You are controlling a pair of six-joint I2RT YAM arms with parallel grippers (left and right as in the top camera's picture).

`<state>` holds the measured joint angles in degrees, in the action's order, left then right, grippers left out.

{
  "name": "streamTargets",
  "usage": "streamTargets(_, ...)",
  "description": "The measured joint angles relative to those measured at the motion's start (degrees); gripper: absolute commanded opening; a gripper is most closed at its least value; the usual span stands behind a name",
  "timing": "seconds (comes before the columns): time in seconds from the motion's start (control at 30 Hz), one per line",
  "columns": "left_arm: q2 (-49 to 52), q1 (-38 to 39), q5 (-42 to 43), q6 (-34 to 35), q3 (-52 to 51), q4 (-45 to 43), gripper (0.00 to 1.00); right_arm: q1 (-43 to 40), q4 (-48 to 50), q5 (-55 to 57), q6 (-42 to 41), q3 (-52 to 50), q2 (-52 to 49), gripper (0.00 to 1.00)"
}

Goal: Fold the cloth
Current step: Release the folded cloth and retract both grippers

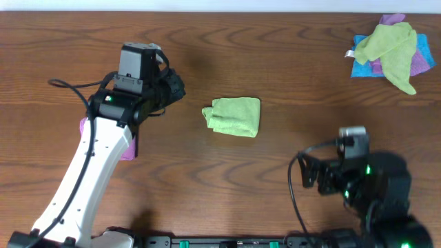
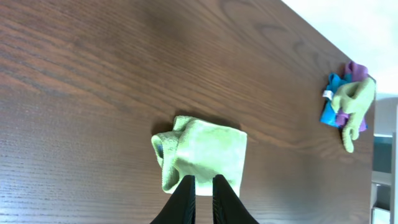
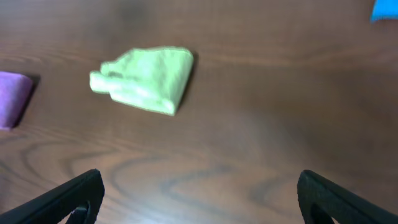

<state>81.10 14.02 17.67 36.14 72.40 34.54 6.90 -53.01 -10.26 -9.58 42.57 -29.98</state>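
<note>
The cloth point(image 1: 234, 117), light lime green, lies folded into a small bundle in the middle of the table, with a rolled end at its left. It also shows in the left wrist view point(image 2: 202, 154) and the right wrist view point(image 3: 146, 79). My left gripper point(image 1: 176, 86) hovers to the left of the cloth, apart from it. Its jaws point(image 2: 203, 180) stand a narrow crack apart with nothing between them. My right gripper point(image 1: 309, 173) moves near the front right, its jaws point(image 3: 199, 186) wide open over bare wood and empty.
A pink-purple cloth point(image 1: 127, 148) lies partly under the left arm, and its edge shows in the right wrist view point(image 3: 12, 96). A pile of blue, purple and light green cloths point(image 1: 389, 52) sits at the back right corner point(image 2: 348, 106).
</note>
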Motion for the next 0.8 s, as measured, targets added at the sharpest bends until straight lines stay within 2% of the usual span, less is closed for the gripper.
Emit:
streamTargets(0.17, -1.84, 0.00, 0.28, 0.07, 0.00, 1.46, 0.17, -0.02, -0.44, 0.76, -2.40, -7.34, 12.13, 0.99)
streamTargets(0.27, -3.04, 0.00, 1.66, 0.59, 0.00, 2.99, 0.19, -0.02, -0.09, 3.10, -4.68, -9.14, 15.65, 0.99)
streamTargets(0.43, -6.60, 0.00, 3.54, 1.81, 0.00, 9.42, 0.20, -0.02, 0.11, 11.32, -9.07, -9.68, 15.98, 0.99)
streamTargets(0.6, -16.39, -0.92, 2.19, 2.99, 0.00, 18.03, 0.21, -0.02, 0.15, 14.67, -9.97, -9.73, 15.96, 0.99)
streamTargets(0.7, -21.86, -1.90, 0.74, 5.57, -2.10, 17.66, 0.21, -0.02, 0.13, 15.19, -10.32, -9.75, 15.98, 0.99)
streamTargets(0.8, -26.36, -2.14, 0.35, 9.18, -8.66, 14.99, 0.21, -0.02, 0.13, 15.32, -10.40, -9.75, 15.98, 0.99)
